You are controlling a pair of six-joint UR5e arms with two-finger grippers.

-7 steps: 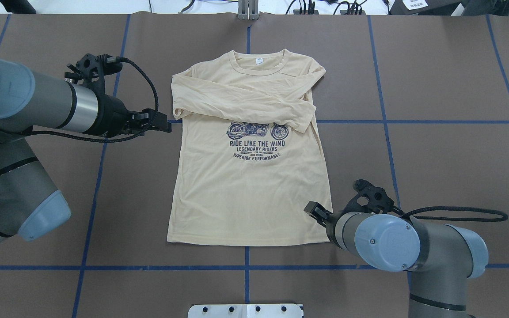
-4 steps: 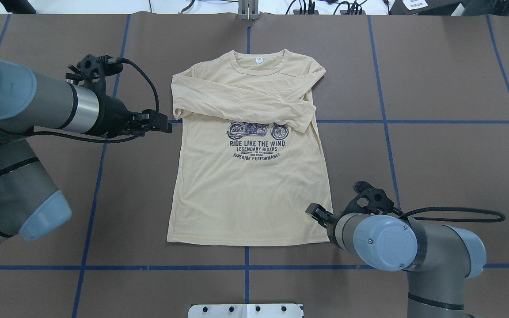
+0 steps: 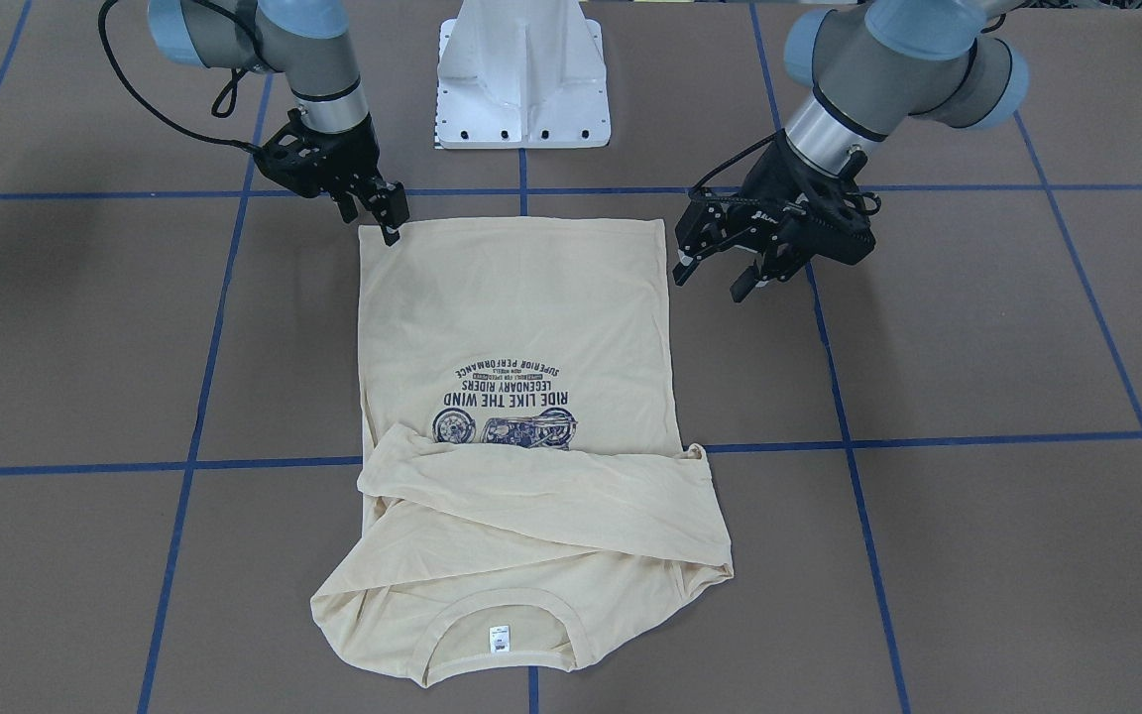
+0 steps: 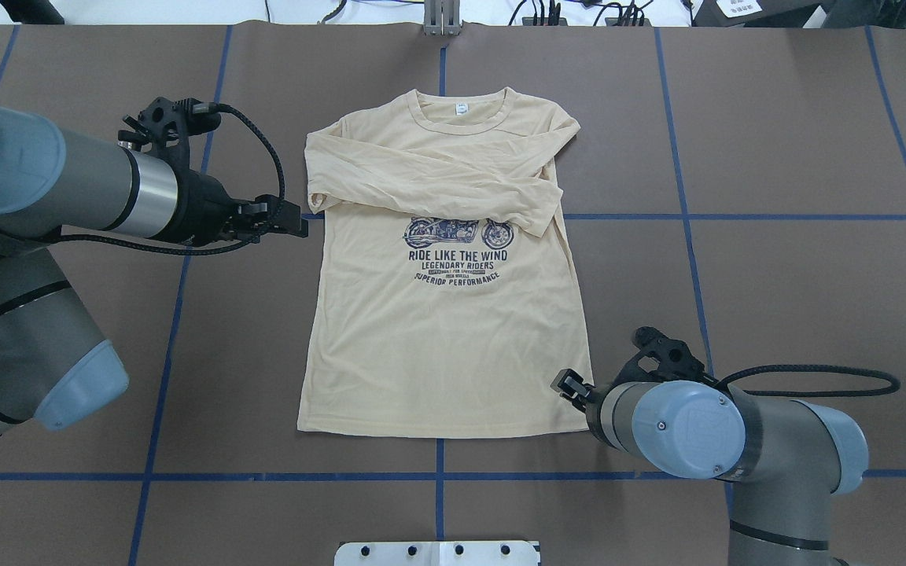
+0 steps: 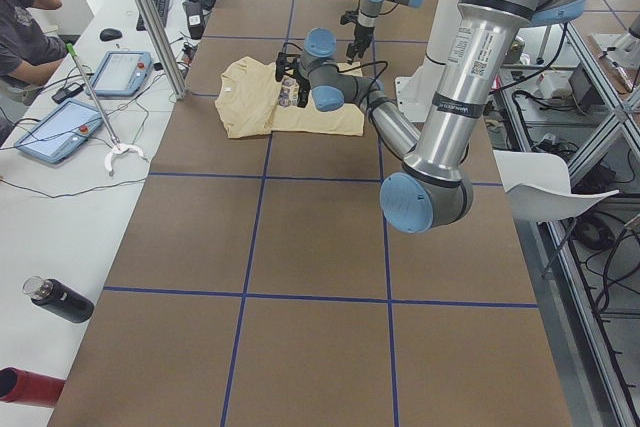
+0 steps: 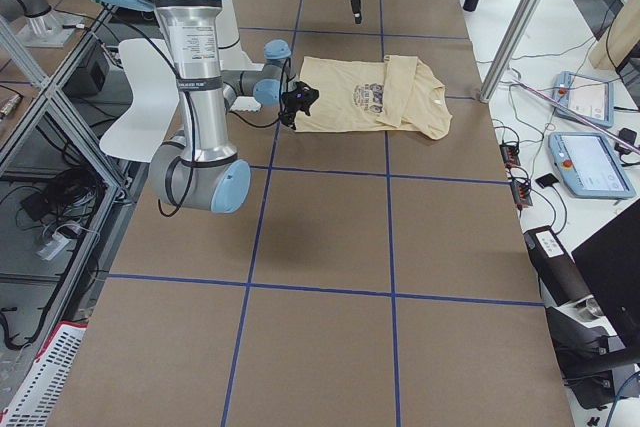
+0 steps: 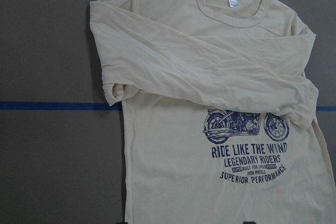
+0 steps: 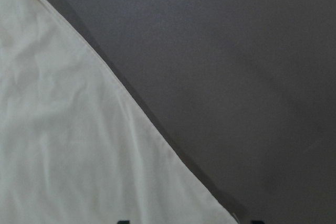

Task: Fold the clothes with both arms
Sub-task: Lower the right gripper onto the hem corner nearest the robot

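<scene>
The cream-yellow shirt lies flat and face up on the brown table, neck away from the robot. Both sleeves are folded across the chest above the navy motorcycle print. My left gripper hovers open just off the shirt's side edge near the sleeve cuff, and its wrist view looks across the shirt. My right gripper is open at the hem corner, low over the cloth. The right wrist view shows only the shirt's edge close up.
The white pedestal base stands just behind the hem. Blue tape lines cross the table. In the left side view a bench holds tablets, a person sits at it, and a dark bottle lies near the table's edge.
My right gripper has shifted slightly toward the robot and down to the shirt's hem corner. The left gripper and the shirt have hardly moved.
</scene>
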